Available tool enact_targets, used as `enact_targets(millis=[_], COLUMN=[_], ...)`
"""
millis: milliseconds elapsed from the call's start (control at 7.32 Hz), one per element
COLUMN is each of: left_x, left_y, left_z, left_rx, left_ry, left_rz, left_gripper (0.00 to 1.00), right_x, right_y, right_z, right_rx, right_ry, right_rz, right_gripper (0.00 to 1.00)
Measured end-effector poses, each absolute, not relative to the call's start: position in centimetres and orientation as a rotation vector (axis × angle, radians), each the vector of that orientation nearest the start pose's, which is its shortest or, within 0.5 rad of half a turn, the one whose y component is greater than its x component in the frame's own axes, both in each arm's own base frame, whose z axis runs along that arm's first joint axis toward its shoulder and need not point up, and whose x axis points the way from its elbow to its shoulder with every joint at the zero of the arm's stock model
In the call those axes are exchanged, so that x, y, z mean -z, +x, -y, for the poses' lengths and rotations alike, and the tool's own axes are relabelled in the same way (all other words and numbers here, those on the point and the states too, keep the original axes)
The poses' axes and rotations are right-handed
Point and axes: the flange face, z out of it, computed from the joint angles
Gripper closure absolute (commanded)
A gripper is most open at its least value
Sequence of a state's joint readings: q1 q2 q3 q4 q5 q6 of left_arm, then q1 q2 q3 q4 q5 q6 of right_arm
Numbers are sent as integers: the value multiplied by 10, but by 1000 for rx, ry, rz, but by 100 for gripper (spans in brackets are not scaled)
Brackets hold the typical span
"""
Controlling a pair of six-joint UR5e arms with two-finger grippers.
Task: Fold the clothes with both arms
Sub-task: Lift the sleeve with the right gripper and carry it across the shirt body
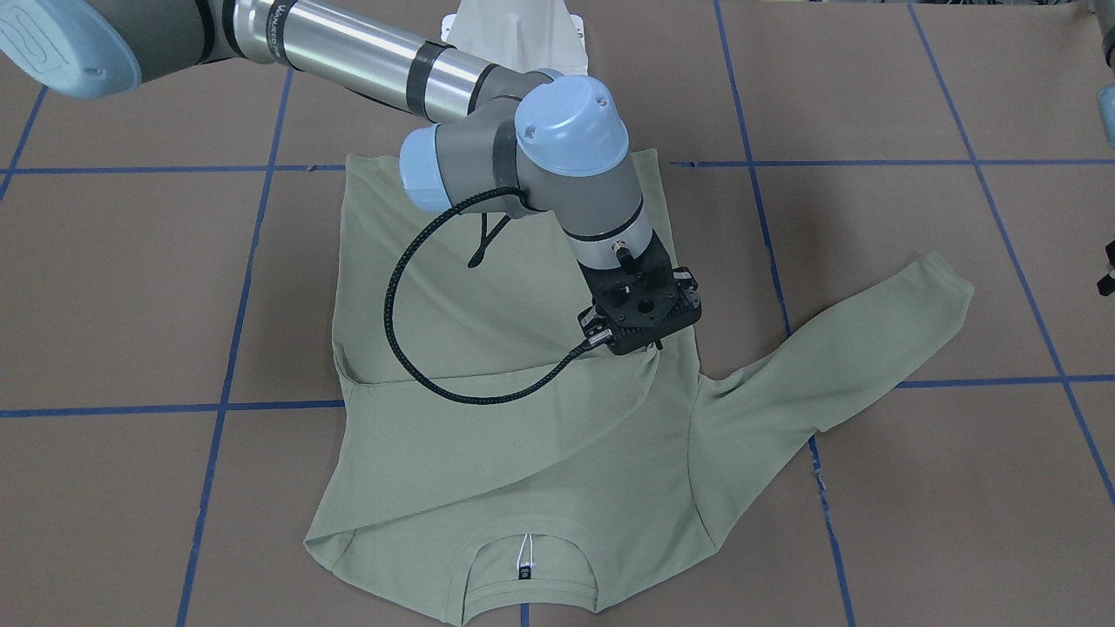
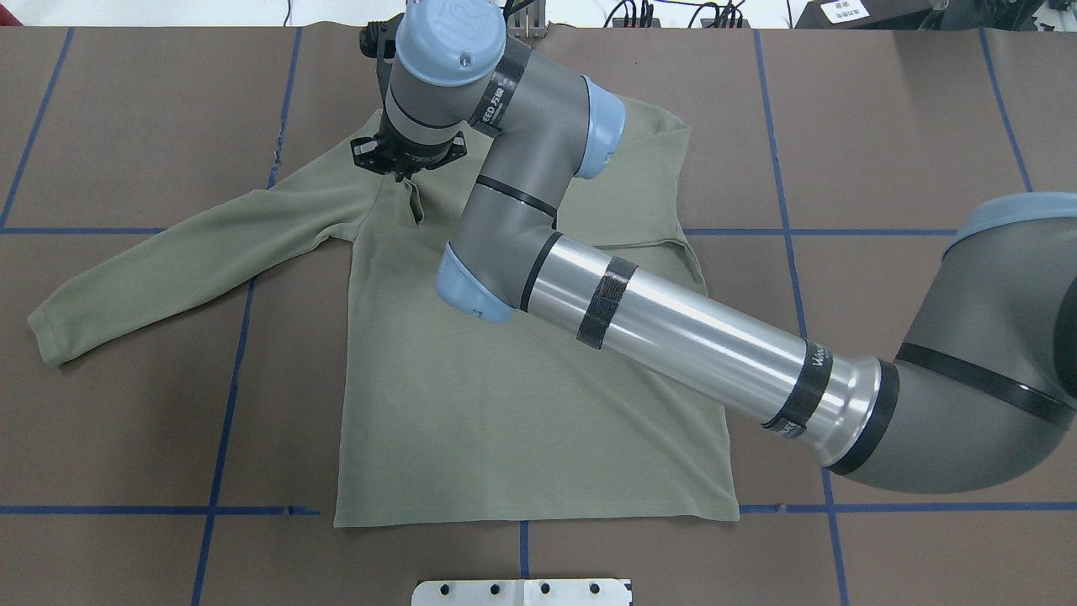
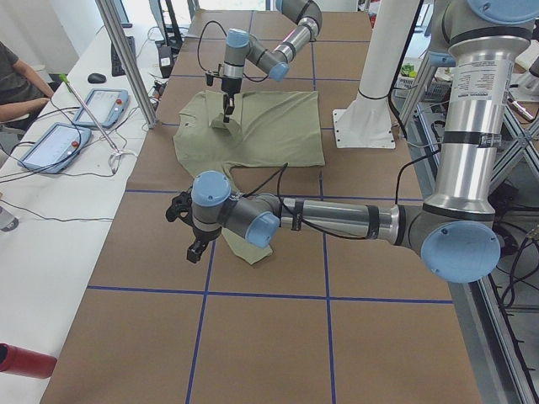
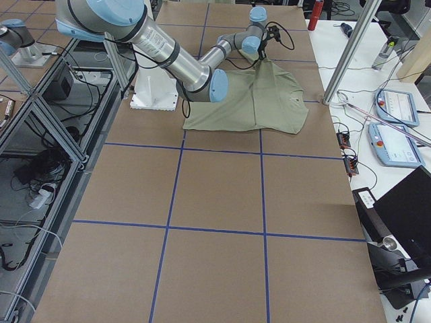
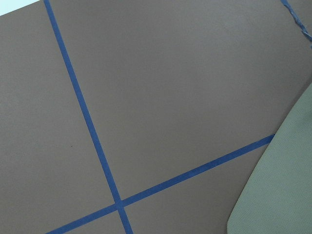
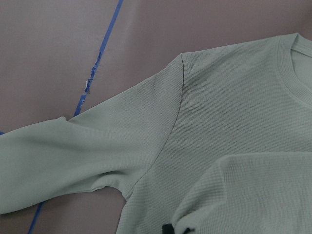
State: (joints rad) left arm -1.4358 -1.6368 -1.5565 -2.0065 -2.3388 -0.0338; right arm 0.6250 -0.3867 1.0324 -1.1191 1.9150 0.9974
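The pale green shirt (image 2: 522, 421) lies flat on the brown table, neck and black label (image 1: 524, 570) towards the far edge. One sleeve (image 2: 168, 269) stretches out sideways. The other sleeve is folded across the chest, and my right gripper (image 2: 407, 172) is shut on its cuff (image 6: 248, 195), with the fabric drawn up to the fingers (image 1: 646, 347). My left gripper (image 3: 194, 251) hovers over the table by the outstretched sleeve's end (image 5: 287, 185). It shows only in the left side view, and it is open.
Blue tape lines (image 2: 227, 379) cross the table. The white pedestal (image 2: 522, 592) stands at the robot's edge. A side table holds tablets (image 3: 55, 143), with a seated person (image 3: 17, 84) beside it. A red bottle (image 3: 25, 360) lies nearby.
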Motion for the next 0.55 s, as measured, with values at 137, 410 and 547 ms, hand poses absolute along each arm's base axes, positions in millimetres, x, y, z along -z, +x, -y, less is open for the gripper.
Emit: enact_targets(millis=[137, 410, 547], left_x=[-583, -583, -584], left_y=[9, 9, 9], left_z=[545, 545, 545], left_rx=[-281, -281, -281], left_ry=[399, 398, 397], left_rz=[-791, -790, -790], left_gripper=[0, 0, 0], right_x=[-45, -44, -46], right_y=[-628, -654, -668], right_z=[571, 578, 577], right_rx=[140, 129, 128], right_ry=[353, 354, 366], right_rz=[1056, 1016, 1007], right_gripper=[100, 87, 2])
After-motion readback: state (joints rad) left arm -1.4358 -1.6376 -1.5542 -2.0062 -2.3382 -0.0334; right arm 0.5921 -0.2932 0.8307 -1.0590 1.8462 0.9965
